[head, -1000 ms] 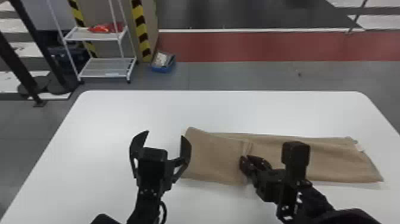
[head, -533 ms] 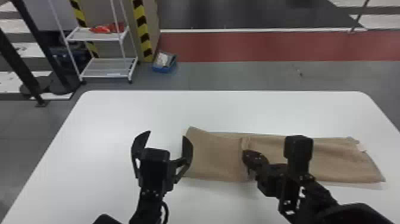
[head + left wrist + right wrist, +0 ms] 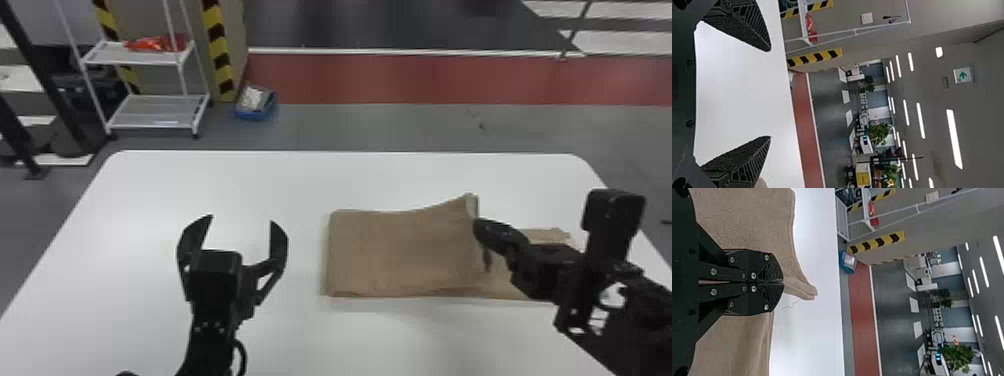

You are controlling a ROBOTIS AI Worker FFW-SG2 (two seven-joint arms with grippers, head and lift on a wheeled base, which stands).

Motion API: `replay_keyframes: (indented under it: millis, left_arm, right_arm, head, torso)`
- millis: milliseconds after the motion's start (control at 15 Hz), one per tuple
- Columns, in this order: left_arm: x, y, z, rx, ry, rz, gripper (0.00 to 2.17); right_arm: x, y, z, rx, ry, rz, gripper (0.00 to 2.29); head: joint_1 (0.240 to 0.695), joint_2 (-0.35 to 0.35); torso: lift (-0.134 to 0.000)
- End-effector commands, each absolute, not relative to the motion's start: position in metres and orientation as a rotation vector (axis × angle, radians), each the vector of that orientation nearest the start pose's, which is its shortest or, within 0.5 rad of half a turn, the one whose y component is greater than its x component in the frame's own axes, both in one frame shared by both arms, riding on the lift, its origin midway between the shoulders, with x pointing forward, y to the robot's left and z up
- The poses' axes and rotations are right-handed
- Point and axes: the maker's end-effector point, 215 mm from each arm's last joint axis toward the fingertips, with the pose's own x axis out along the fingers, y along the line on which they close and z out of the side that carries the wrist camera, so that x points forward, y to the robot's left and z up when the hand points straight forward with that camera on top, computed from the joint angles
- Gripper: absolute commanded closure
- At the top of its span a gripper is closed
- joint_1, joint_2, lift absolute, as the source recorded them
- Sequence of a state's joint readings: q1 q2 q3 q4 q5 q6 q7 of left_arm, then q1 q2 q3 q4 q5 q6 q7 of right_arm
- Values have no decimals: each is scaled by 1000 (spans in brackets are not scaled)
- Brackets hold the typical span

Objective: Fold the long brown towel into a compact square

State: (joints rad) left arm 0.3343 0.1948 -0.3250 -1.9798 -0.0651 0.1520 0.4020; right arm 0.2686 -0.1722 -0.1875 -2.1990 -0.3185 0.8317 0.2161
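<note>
A grey floor crossed by a red strip (image 3: 400,80) lies behind the white counter (image 3: 150,185), where one brown towel (image 3: 400,250) rests, partly folded, from the middle toward the right side. Beyond the counter's straight far edge and rounded corners are one white rack (image 3: 155,111) with two shelves in sight, one blue box (image 3: 257,114) on the floor and two bands of yellow-and-black striping (image 3: 218,55). Two pincers work the scene. The right pincer (image 3: 479,230) is clenched on the upper layer's right edge, its two fingers pressed together and layered cloth poking past their tips in the right wrist view; the far corner of that layer peaks upward, while the lower layer runs on to the right beneath the arm. The left pincer (image 3: 241,222) hangs released, its two fingers spread wide, apart from the towel and to the left of its fold. White surface separates the two, with a broad stretch of room running left from the left pincer to the counter's slanting left edge. Another band of surface lies between the towel and the far edge, and more stretches on the near side of the cloth.
</note>
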Motion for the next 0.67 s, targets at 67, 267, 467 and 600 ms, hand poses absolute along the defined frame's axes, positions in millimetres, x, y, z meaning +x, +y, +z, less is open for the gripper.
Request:
replay_keyframes:
  millis: [67,267,467,600]
  left_arm:
    - [473,164,-344,158,49,44,83]
    - [475,154,-345,154,50,24,83]
    - [478,157,-345,158,48,34,83]
    - [477,159,-347,164,53,36,83]
  right_arm:
    - [480,-332,-382,160,451,101,1298]
    - [489,-316,-387,126,462,142,1298]
    - [486,-325,-339,136,402,144,1298]
    - [489,-368,-317,138,376,84,1298]
  head:
    - [695,-125]
    - [695,-191]
    - [695,-186]
    - [695,-188]
  torso:
    - [-118]
    - [-118]
    - [-118]
    - [-118]
